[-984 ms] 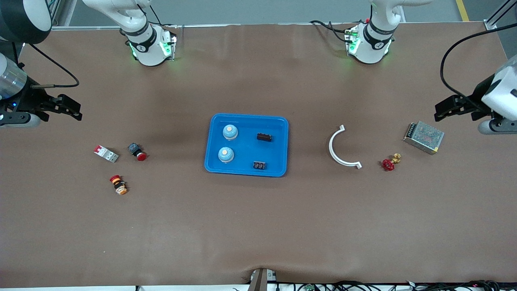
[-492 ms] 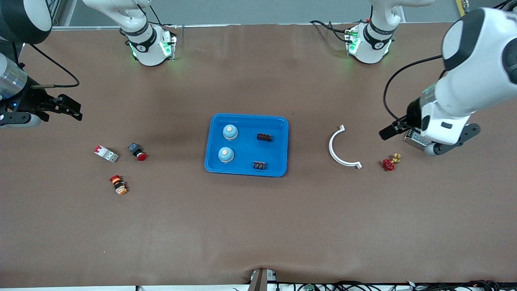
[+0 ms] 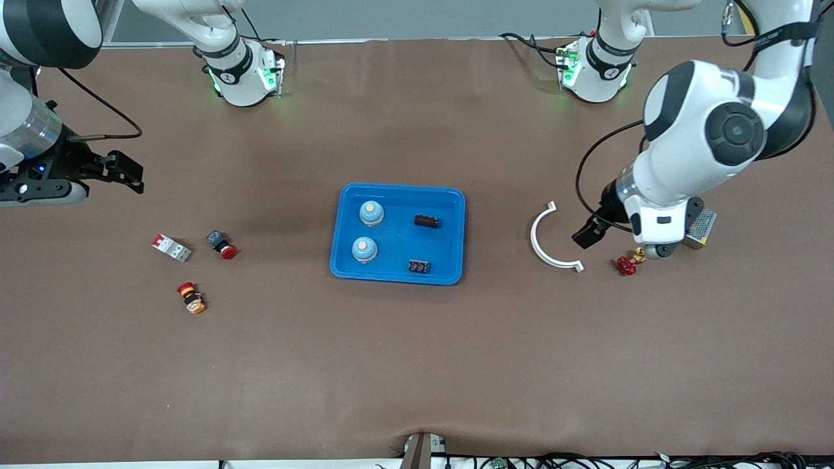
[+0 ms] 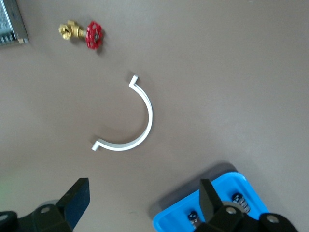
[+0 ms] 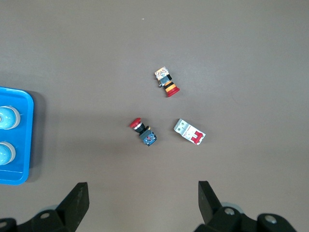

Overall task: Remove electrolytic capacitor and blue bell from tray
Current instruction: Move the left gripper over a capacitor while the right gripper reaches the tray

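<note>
Two pale blue bells (image 3: pixel 371 212) (image 3: pixel 364 249) and two black capacitors (image 3: pixel 427 221) (image 3: pixel 419 266) lie in the blue tray (image 3: pixel 397 189) at mid-table. My left gripper (image 3: pixel 588 234) hangs open and empty over the table between the white curved clamp (image 3: pixel 542 238) and the red valve (image 3: pixel 626 264). In the left wrist view the left gripper (image 4: pixel 142 187) frames bare table, with the tray corner (image 4: pixel 217 191) and a capacitor (image 4: pixel 237 198) at one finger. My right gripper (image 3: pixel 127 173) is open and empty over the right arm's end of the table; its wrist view shows the bells (image 5: pixel 7 117).
A red-and-white breaker (image 3: pixel 171 247) and two red push buttons (image 3: pixel 221 245) (image 3: pixel 191 297) lie toward the right arm's end. A metal power supply (image 3: pixel 700 225) sits by the valve, partly hidden under the left arm.
The left arm has swung in from the table's end toward the tray, now over the spot between clamp and valve. The right gripper has shifted slightly.
</note>
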`<state>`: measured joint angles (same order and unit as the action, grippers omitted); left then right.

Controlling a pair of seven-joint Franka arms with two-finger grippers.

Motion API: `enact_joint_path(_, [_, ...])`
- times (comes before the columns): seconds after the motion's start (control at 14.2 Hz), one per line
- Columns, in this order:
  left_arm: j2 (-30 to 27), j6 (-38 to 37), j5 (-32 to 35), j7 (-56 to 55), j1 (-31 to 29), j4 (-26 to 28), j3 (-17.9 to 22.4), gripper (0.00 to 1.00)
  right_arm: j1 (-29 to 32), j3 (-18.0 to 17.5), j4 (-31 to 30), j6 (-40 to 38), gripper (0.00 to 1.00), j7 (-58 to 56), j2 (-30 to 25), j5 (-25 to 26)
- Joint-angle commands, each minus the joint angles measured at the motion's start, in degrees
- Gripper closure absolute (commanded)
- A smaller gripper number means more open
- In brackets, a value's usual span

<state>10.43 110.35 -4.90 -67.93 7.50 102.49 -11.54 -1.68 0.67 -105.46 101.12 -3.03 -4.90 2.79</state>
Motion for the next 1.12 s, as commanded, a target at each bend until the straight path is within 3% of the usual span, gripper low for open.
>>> enact_joint_path(0.0, [1.86, 2.32, -1.16, -6.58, -0.11, 1.13, -2.08, 0.00, -0.08, 0.12, 3.14, -2.23, 0.00, 0.13, 0.24, 1.08])
enact_joint_path(0.49, [8.19, 11.72, 1.29, -32.94, 7.61, 0.09, -3.49, 0.00, -3.67, 0.04, 6.15, -3.55, 0.00, 0.21, 3.32, 1.17])
enact_joint_path(0.84, [19.08, 12.61, 7.43, -49.29, 15.07, -9.92, -3.49, 0.00, -8.59, 0.04, 5.97, -8.21, 0.00, 1.96, 3.67, -2.42])
enact_joint_path(0.98, [24.00, 12.61, 10.25, -54.74, 17.28, -13.88, -3.40, 0.00, -10.09, 0.04, 5.80, -8.39, 0.00, 11.50, 4.54, -7.51])
enact_joint_path(1.05, [25.68, 12.70, 11.65, -57.03, 18.16, -15.20, -3.40, 0.00, -12.19, 0.04, 5.36, -8.22, 0.00, 15.47, 4.98, -7.71])
